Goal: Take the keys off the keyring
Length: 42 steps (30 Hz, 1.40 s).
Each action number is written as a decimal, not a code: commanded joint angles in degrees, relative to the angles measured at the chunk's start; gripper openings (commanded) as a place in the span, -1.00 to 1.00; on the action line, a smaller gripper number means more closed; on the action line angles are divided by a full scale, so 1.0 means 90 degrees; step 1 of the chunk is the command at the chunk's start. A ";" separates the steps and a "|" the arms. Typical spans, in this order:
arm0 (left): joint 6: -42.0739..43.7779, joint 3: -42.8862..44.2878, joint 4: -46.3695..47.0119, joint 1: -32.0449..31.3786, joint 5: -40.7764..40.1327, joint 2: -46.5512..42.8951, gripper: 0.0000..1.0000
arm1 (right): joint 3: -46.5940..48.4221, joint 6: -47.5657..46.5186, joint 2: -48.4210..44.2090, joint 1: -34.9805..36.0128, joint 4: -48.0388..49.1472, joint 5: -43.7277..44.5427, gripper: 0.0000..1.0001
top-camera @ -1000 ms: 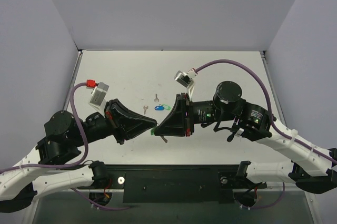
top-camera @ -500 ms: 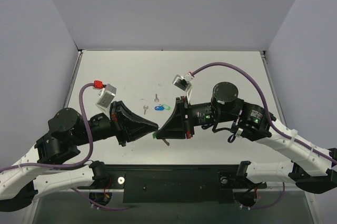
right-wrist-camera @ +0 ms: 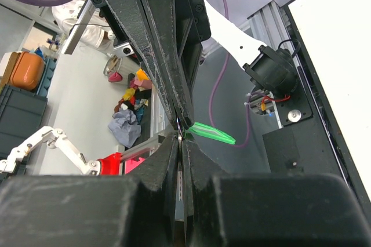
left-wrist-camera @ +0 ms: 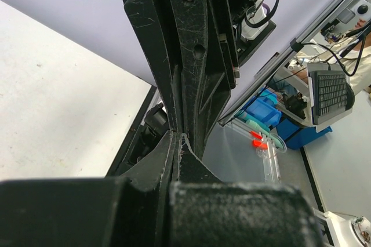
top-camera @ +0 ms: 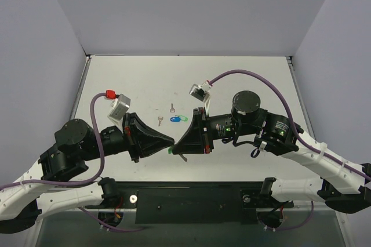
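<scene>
A white table [top-camera: 243, 79] sits boxed in on three sides by pale lavender walls [top-camera: 191, 9] under even light, with a black rail [top-camera: 191, 200] along its near edge. Beyond the table are blue bins [left-wrist-camera: 264, 108], a clear plastic box [left-wrist-camera: 246, 145] and a keyboard [left-wrist-camera: 330, 87]. An orange case [right-wrist-camera: 26, 70] and a heap of coloured rags [right-wrist-camera: 130, 113] lie on a grey floor [right-wrist-camera: 87, 102].

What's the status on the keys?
Left gripper and right gripper shut, tips meeting. Green-headed key at the pinch. Blue key tag, two bare keys loose on table. Nothing in the way.
</scene>
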 commanded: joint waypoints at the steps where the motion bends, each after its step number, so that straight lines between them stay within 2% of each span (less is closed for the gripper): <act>1: 0.0148 0.0045 -0.0528 -0.0027 0.0303 0.0121 -1.00 | 0.0175 -0.0107 -0.0076 -0.0013 0.0545 0.0167 -1.00; 18: 0.0060 -0.0004 -0.0469 -0.0027 0.0167 0.0169 -0.99 | 0.0126 -0.0107 -0.0154 -0.0013 0.0515 0.0225 -1.00; 20: 0.0030 0.0006 -0.0430 -0.0027 0.0030 0.0169 -0.55 | 0.0126 -0.0117 -0.0183 -0.0013 0.0506 0.0245 -1.00; 21: 0.0011 0.0025 -0.0382 -0.0027 -0.0105 0.0160 -0.18 | 0.0116 -0.0107 -0.0193 -0.0013 0.0496 0.0245 -1.00; 22: -0.0018 0.0045 -0.0391 -0.0027 -0.0310 0.0121 0.07 | 0.0136 -0.0117 -0.0193 -0.0013 0.0496 0.0254 -1.00; 23: -0.0038 0.0016 -0.0382 -0.0027 -0.0409 0.0091 0.20 | 0.0136 -0.0107 -0.0193 -0.0013 0.0476 0.0255 -1.00; 24: -0.0048 0.0006 -0.0343 -0.0027 -0.0574 -0.0006 0.59 | 0.0145 -0.0117 -0.0222 -0.0013 0.0467 0.0255 -1.00; 31: -0.0408 -0.0471 0.0535 -0.0018 -0.1365 -0.0679 0.63 | 0.0155 -0.0097 -0.0252 -0.0013 0.0495 0.0323 -1.00; 34: -0.0721 -0.1096 0.1567 -0.0018 -0.2165 -0.1186 0.63 | 0.0136 -0.0068 -0.0252 -0.0013 0.0680 0.0459 -1.00; 36: -0.0858 -0.1875 0.2396 -0.0018 -0.2391 -0.1578 0.65 | 0.0106 -0.0048 -0.0271 -0.0013 0.0759 0.0624 -1.00; 38: -0.0858 -0.2179 0.2926 -0.0018 -0.2460 -0.1861 0.67 | 0.0087 -0.0009 -0.0271 -0.0013 0.0856 0.0742 -1.00; 42: -0.0751 -0.2337 0.3183 -0.0017 -0.2499 -0.2009 0.67 | -0.0059 0.0215 -0.0223 -0.0013 0.1285 0.0830 -1.00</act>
